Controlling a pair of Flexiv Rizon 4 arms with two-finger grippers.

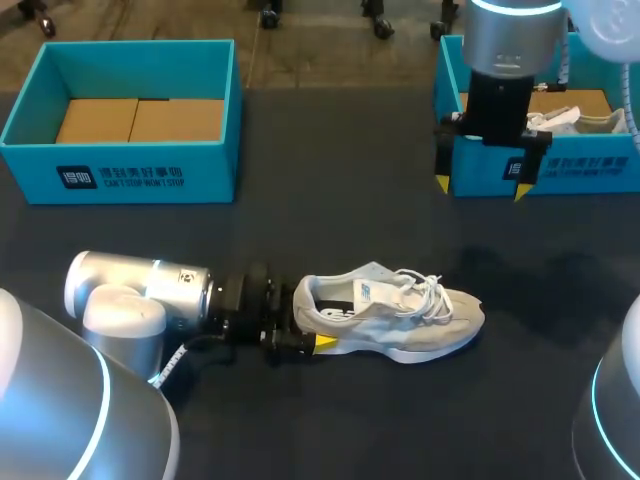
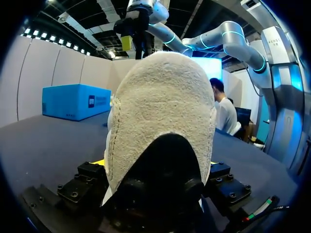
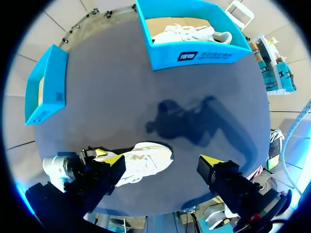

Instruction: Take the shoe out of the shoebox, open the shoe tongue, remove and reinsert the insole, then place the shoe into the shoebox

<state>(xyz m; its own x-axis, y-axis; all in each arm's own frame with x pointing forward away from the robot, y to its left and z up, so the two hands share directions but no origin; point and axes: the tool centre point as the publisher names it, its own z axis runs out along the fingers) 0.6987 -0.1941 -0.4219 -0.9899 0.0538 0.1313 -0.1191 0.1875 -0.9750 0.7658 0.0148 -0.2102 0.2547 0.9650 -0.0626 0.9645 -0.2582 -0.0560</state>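
The tool [image 2: 158, 166] clasps the shoe [image 2: 160, 104] by its heel, shoebox [image 2: 73, 101] beyond.

rough suede-like shoe [image 2: 160, 111], matt dark table [image 1: 340, 200], smooth cardboard shoebox [image 1: 210, 170] w/ plain brown floor

Landmark: sneaker [image 1: 395, 315] on the table [image 1: 330, 210]. Clasped around its heel, left gripper [image 1: 310, 321]. Behind and left, shoebox [image 1: 130, 175]. Behind and right, second shoebox [image 1: 590, 175] holding another sneaker [image 1: 575, 120], right gripper [image 1: 482, 186] before it.
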